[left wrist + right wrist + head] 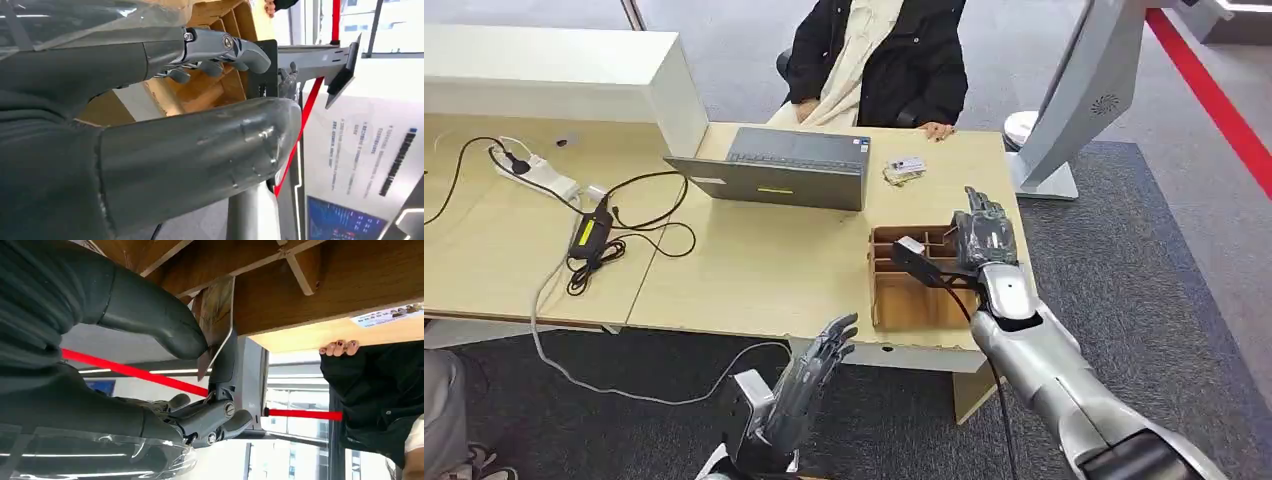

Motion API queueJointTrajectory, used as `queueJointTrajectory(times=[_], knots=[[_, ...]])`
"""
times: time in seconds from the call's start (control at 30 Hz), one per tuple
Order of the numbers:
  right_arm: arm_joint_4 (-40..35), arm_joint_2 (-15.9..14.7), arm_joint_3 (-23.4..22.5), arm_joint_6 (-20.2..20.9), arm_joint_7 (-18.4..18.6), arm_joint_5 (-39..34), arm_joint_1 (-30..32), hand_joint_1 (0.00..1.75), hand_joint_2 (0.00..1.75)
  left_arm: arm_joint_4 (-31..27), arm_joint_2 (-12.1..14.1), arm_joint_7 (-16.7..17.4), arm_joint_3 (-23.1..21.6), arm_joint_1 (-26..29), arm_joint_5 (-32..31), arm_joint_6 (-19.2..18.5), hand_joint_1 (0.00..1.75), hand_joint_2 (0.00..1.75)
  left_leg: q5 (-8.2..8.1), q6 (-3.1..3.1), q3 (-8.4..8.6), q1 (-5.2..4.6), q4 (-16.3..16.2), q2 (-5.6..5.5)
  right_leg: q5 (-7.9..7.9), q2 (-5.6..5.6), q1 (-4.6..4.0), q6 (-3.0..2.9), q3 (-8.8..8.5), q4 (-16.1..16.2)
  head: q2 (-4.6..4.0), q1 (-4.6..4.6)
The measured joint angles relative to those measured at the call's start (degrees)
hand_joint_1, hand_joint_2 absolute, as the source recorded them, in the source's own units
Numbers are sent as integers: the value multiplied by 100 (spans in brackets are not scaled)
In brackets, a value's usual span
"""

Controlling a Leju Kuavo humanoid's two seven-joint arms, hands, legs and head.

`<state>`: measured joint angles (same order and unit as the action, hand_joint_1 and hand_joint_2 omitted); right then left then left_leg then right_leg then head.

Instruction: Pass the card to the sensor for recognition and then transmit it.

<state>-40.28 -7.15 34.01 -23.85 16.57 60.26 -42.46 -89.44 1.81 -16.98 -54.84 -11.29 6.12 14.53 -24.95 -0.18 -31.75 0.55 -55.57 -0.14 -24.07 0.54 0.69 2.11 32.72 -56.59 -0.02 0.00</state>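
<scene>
A thin card (217, 315) stands on edge, pinched between the thumb and a dark finger of my right hand (165, 335). That hand (982, 232) hovers over the far right corner of a wooden divided box (904, 300) at the desk's right end, palm turned away, so the head view hides the card. My left hand (819, 370) is low, just in front of the desk's front edge, with its fingers spread and nothing in them. In the left wrist view its thumb (200, 150) and fingers (220, 47) stand apart. A grey kiosk stand (1084, 90) rises beyond the desk's right end.
A person in a black coat (894, 60) sits across the desk, one hand (938, 130) on its far edge. An open laptop (774, 170) faces them, with small labelled cards (904, 168) beside it. A power strip (536, 172), adapter and cables lie at left.
</scene>
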Motion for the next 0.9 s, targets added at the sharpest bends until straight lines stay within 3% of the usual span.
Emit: queueJointTrajectory(times=[0.2,0.43,0.9], knots=[[0,33,0,-197,-2,37,1,175,175,0,0,-7,2,2,-39,-15,0,0,0,0,-1,0,0,0,0,0,0,0,0,0,0,-2],[-210,57,-2,-848,-11,260,-146,175,175,2,0,-50,0,-13,-37,-54,0,0,0,0,0,0,0,0,0,0,0,0,1,-1,0,0],[-896,-59,-11,-494,123,488,-552,175,175,155,-37,-129,-4,-121,13,-199,0,0,2,0,1,0,-1,1,1,-1,0,-1,2,-1,0,0]])
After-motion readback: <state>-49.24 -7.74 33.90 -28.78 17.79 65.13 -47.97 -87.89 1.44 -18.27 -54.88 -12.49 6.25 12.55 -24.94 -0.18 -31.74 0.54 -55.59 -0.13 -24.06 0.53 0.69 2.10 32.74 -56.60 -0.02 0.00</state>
